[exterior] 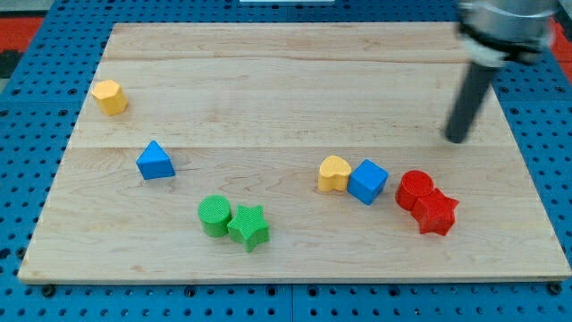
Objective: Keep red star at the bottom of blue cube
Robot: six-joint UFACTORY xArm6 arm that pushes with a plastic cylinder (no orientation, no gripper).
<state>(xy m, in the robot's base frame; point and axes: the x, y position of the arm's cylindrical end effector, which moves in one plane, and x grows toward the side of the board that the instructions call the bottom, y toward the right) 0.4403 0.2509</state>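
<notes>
The red star (436, 215) lies near the view's lower right, touching a red round block (414, 189) just up and to its left. The blue cube (367, 182) sits to the left of the red pair, touching a yellow heart-shaped block (334, 173) on its left. The star is to the right of and slightly below the cube. My tip (458, 139) stands on the board at the right, above the red blocks and up and to the right of the cube, touching no block.
A yellow block (110, 97) lies at the upper left. A blue triangle (155, 161) sits left of centre. A green round block (214, 216) and a green star (249, 226) touch near the bottom. The wooden board (286, 80) rests on a blue pegboard.
</notes>
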